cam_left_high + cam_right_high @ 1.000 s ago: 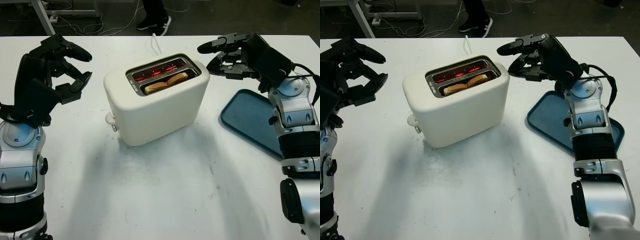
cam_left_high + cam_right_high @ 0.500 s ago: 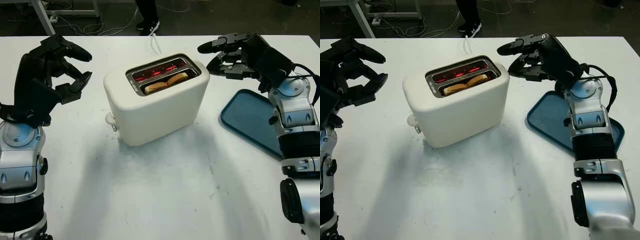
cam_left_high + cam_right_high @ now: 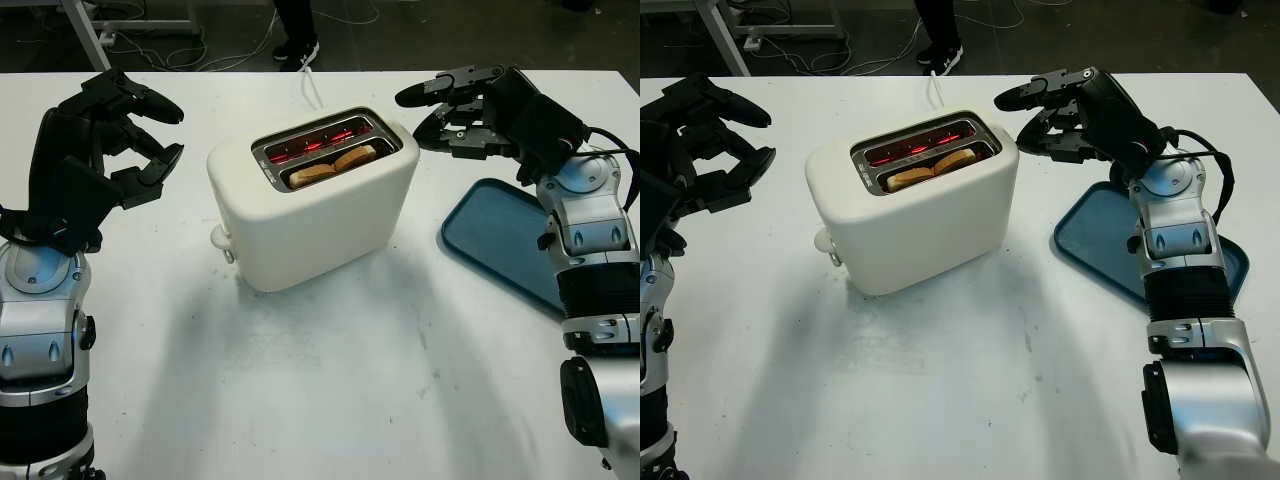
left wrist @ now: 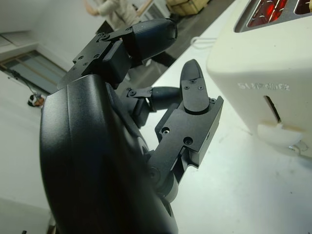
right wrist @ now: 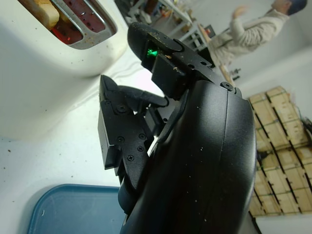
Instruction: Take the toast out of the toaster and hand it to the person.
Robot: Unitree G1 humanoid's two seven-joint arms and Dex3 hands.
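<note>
A cream toaster (image 3: 310, 205) stands in the middle of the white table, its far slot glowing red. Two pieces of toast (image 3: 334, 167) sit low in the near slot. My left hand (image 3: 140, 135) hovers open to the left of the toaster, well apart from it. My right hand (image 3: 440, 115) hovers open just beyond the toaster's right end, level with its top, holding nothing. The toaster's lever (image 4: 278, 135) and side face my left hand (image 4: 180, 92) in the left wrist view. A slot corner with toast (image 5: 41, 7) lies past my right hand (image 5: 122, 112).
A blue tray (image 3: 500, 240) lies flat on the table to the right of the toaster, under my right forearm. The toaster's white cord (image 3: 312, 88) runs off the far edge. A person's legs and shoes (image 3: 292, 30) stand beyond the table. Bare tabletop lies in front.
Both hands and the toaster have stayed put. The person's feet beyond the table have shifted a little to the left.
</note>
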